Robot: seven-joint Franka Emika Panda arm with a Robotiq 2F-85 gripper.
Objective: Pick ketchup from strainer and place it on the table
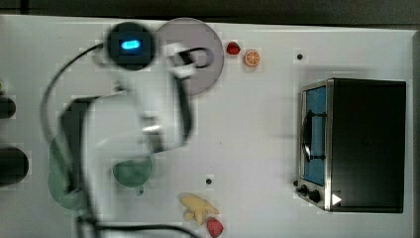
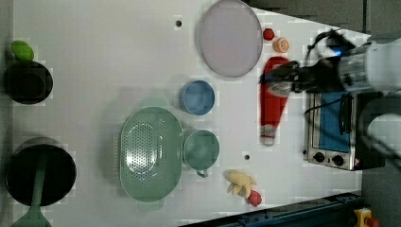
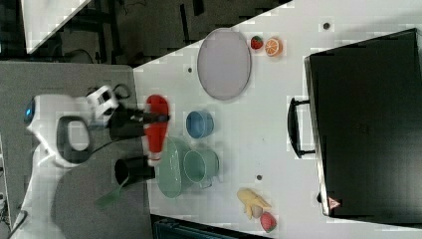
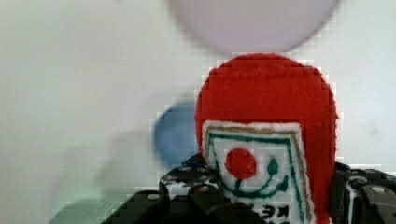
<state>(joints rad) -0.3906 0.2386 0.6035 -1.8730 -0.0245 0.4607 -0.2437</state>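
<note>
Gripper [image 2: 283, 78] clamped on the ketchup [image 2: 273, 101], right of centre in the left view.
We find the bottle held aloft, clear of the emptied strainer [image 2: 150, 153]; we judge its long hanging end could swing and slip during descent.

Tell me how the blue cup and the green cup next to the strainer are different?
The blue cup looks smaller than the green cup. The green cup touches the strainer; the blue cup stands apart. The green cup has a little handle; none shows on the blue one. Both are round, open and upright.
</note>
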